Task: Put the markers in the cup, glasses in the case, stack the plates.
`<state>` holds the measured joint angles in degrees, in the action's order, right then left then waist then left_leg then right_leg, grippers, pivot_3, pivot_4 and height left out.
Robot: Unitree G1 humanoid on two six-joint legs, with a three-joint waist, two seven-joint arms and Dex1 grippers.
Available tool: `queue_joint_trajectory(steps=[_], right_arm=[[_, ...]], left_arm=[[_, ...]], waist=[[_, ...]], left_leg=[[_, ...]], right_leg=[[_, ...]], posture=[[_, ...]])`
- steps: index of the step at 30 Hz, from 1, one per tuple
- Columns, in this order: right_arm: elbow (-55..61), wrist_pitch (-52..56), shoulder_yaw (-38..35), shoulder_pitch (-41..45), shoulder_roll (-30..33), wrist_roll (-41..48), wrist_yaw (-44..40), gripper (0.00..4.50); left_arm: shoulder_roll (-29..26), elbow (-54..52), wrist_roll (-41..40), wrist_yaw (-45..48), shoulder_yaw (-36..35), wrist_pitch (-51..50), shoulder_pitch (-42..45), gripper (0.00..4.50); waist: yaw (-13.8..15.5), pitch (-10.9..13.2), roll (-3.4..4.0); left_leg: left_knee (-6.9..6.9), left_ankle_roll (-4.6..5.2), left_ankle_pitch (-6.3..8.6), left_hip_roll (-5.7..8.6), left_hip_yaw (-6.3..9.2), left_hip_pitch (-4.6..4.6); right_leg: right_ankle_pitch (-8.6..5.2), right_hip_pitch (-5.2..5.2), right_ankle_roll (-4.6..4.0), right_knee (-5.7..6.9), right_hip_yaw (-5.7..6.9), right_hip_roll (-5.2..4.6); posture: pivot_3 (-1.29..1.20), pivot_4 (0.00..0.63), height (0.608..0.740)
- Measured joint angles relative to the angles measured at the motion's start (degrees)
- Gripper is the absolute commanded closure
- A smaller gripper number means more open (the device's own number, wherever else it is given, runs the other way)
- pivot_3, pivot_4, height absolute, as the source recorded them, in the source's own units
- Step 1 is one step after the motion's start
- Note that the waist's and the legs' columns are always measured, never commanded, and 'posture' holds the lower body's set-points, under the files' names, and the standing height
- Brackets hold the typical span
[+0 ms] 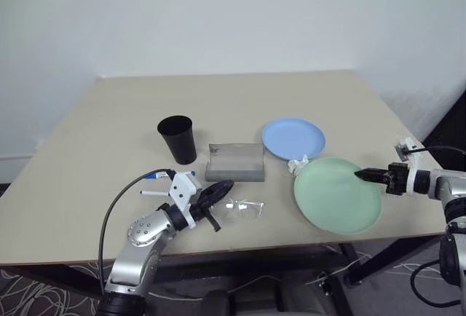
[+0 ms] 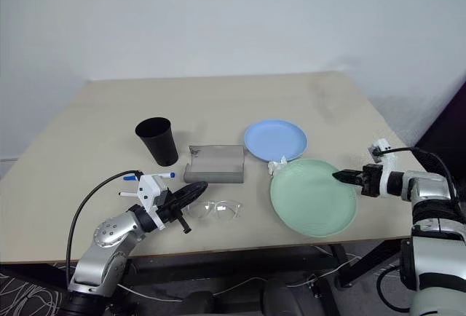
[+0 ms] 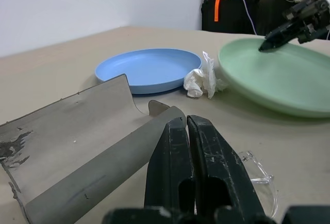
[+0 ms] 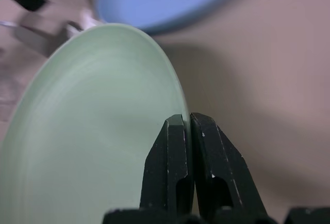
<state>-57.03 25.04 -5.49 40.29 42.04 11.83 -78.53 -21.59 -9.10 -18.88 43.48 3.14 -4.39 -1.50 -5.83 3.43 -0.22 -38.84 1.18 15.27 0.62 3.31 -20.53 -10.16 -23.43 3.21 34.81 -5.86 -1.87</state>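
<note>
My right gripper (image 1: 360, 175) is shut on the right rim of the mint green plate (image 1: 331, 198); in the right wrist view the rim runs between the fingers (image 4: 167, 152). The light blue plate (image 1: 293, 138) lies flat just behind the green one. The grey case (image 1: 234, 162) stands open at mid-table, with the clear glasses (image 1: 244, 208) in front of it. My left gripper (image 1: 227, 184) is shut and empty, just left of the glasses. The black cup (image 1: 177, 139) stands upright left of the case. Two markers (image 1: 156, 176) lie in front of the cup, partly hidden by my left wrist.
A small white crumpled wad (image 1: 298, 164) sits between the two plates. The beige table (image 1: 131, 112) has open room at the back and left. Its front edge runs just below the glasses and the green plate.
</note>
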Motion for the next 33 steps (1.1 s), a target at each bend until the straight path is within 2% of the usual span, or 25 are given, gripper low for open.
queue_joint_trajectory(steps=[4,7,13,21,25,29,30,33], right_arm=[[3.64,1.55,-0.43,1.19,-0.92,1.31,0.52,4.47],[5.15,1.80,-0.96,3.77,-2.59,1.67,4.23,4.47],[1.33,3.55,-3.21,14.97,-7.70,1.63,19.77,4.47],[-11.40,1.99,-6.87,25.57,-13.35,1.17,38.93,4.47],[-15.75,-1.05,-7.73,27.48,-15.28,0.38,46.99,4.47],[-17.68,-3.25,-8.10,27.81,-16.43,-0.23,49.49,4.47],[-17.97,-3.63,-8.53,27.85,-16.54,-0.22,49.75,3.96],[-18.28,-4.63,-9.32,28.23,-16.62,-0.18,49.65,3.10]], left_arm=[[0.01,0.00,0.03,0.00,0.00,0.01,-0.01,4.50],[0.03,0.02,0.04,0.01,0.02,0.03,0.00,4.50],[0.08,0.17,0.07,0.05,0.23,0.06,0.45,4.50],[0.08,0.76,0.17,0.05,0.35,0.18,0.82,4.50],[0.15,0.82,0.23,-0.02,0.44,0.64,0.91,4.50],[0.15,0.86,0.29,-0.35,0.44,0.68,0.88,4.50],[0.15,0.86,0.30,-0.54,0.43,0.69,0.82,4.50],[0.15,0.84,0.36,-1.05,0.44,0.69,0.14,4.50]], waist=[[0.03,0.00,0.01],[-0.10,0.00,0.03],[-0.25,0.04,0.19],[-0.29,0.05,0.22],[-0.29,0.07,0.25],[-0.34,0.08,0.28],[-0.34,0.08,0.28],[-0.38,0.09,0.30]], left_leg=[[-0.02,0.00,0.00,0.00,-0.01,0.00],[-0.01,-0.01,0.00,-0.04,-0.03,0.01],[0.02,0.00,0.00,-0.04,0.00,-0.03],[0.33,0.01,0.01,0.08,0.13,-0.11],[0.42,0.02,0.00,0.08,0.13,-0.12],[0.42,0.03,0.00,0.09,0.12,-0.12],[0.42,0.03,0.00,0.09,0.12,-0.11],[0.42,0.03,0.00,0.09,0.12,-0.10]], right_leg=[[0.00,-0.01,0.00,0.00,0.00,0.00],[0.00,-0.05,0.00,0.03,0.01,0.00],[0.04,-0.10,-0.05,0.03,0.03,0.01],[0.12,-0.18,0.07,-0.04,-0.04,0.01],[0.12,-0.21,0.08,-0.05,-0.04,0.01],[0.12,-0.20,0.08,-0.08,-0.09,0.01],[0.12,-0.20,0.08,-0.07,-0.09,0.01],[0.12,-0.19,0.09,-0.06,-0.09,0.01]], posture=[[0.00,0.000,0.737],[0.00,0.000,0.737],[0.00,0.000,0.737],[0.00,0.000,0.737],[0.00,0.000,0.737],[0.00,0.000,0.737],[0.00,0.000,0.737],[0.00,0.000,0.737]])
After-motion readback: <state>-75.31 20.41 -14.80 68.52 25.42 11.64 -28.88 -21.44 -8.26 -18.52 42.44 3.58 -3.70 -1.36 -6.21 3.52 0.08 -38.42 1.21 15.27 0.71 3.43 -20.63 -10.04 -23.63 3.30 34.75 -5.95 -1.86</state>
